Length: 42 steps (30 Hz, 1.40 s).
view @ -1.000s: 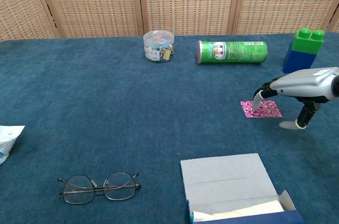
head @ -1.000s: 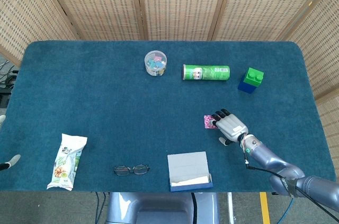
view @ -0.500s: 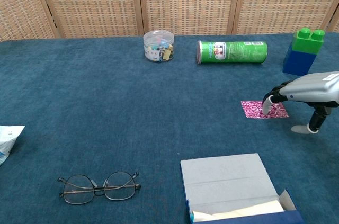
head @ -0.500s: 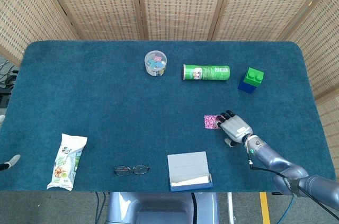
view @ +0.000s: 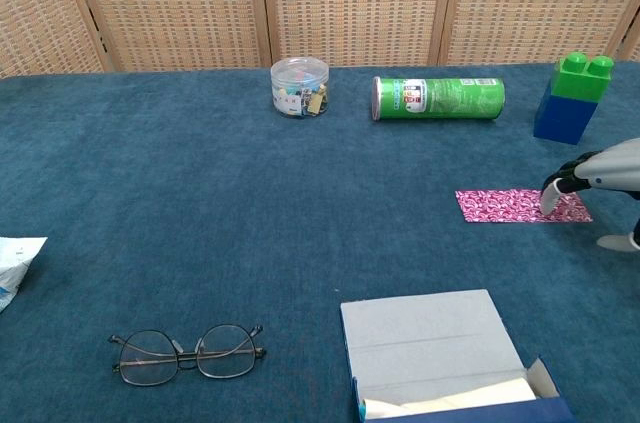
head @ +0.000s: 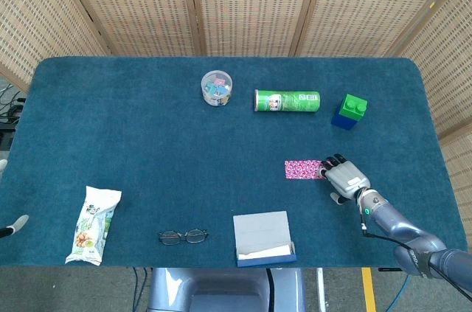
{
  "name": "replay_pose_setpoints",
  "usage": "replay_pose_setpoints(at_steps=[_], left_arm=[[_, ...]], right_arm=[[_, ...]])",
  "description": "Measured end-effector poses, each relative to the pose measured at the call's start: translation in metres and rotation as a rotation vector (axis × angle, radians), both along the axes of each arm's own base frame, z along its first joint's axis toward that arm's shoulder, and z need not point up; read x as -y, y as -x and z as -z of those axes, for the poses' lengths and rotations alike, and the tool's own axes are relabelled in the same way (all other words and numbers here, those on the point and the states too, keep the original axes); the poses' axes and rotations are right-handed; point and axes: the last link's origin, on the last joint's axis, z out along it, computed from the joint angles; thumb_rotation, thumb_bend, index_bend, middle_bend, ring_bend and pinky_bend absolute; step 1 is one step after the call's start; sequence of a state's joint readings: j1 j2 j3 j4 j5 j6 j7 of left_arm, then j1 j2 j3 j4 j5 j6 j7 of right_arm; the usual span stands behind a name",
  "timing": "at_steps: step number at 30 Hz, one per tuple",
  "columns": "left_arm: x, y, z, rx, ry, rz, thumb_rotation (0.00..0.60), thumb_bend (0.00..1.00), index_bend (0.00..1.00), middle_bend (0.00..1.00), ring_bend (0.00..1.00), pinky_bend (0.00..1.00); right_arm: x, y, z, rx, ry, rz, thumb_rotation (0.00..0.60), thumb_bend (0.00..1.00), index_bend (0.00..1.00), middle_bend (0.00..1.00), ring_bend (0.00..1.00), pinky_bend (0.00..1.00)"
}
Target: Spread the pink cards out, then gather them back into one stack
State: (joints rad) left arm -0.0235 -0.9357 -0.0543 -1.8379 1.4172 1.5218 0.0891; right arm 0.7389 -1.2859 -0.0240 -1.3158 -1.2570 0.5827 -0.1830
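The pink patterned cards (head: 304, 170) (view: 505, 206) lie on the blue table as a strip drawn out to the right. My right hand (head: 345, 178) (view: 600, 175) rests at the strip's right end, its fingertips (view: 552, 197) pressing down on the cards there. It holds nothing; the thumb (view: 620, 242) sits apart on the cloth. In the head view the hand covers the strip's right end. Only a pale tip of my left hand (head: 16, 223) shows at the far left edge of the head view.
A green can (head: 287, 100) lies on its side at the back, with a jar of clips (head: 216, 87) to its left and a green-and-blue block (head: 349, 111) to its right. A grey-and-blue box (head: 263, 237), glasses (head: 182, 236) and a snack packet (head: 94, 224) lie along the front.
My right hand has slid to the right with its fingertips on the cards, drawing the compact pink stack out into a longer strip.
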Motion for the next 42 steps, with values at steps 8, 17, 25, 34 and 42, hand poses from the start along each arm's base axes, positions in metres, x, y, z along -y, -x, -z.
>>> replay_pose_setpoints(at_steps=[8,17,25,34,42], left_arm=[[0.0,-0.002,0.0,-0.001,0.001,0.006,0.6,0.06,0.0,0.0,0.0,0.0],[0.001,-0.003,0.0,-0.003,-0.002,0.007,0.6,0.06,0.0,0.0,0.0,0.0],[0.001,-0.003,0.0,-0.002,-0.002,0.01,0.6,0.06,0.0,0.0,0.0,0.0],[0.002,-0.002,0.001,0.003,0.003,0.011,0.6,0.06,0.0,0.0,0.0,0.0],[0.005,0.004,-0.002,0.004,-0.002,-0.007,0.6,0.06,0.0,0.0,0.0,0.0]], right_arm=[[-0.003,0.014,-0.01,-0.016,0.019,0.03,0.6,0.47,0.21,0.11,0.0,0.0],[-0.004,0.021,-0.02,-0.024,0.043,0.043,0.6,0.47,0.21,0.11,0.0,0.0],[-0.004,0.01,-0.026,0.003,0.059,0.019,0.6,0.47,0.21,0.11,0.0,0.0],[0.005,-0.016,-0.02,0.045,0.045,-0.018,0.6,0.47,0.21,0.11,0.0,0.0],[0.009,-0.026,-0.004,0.041,0.01,-0.027,0.6,0.47,0.21,0.11,0.0,0.0]])
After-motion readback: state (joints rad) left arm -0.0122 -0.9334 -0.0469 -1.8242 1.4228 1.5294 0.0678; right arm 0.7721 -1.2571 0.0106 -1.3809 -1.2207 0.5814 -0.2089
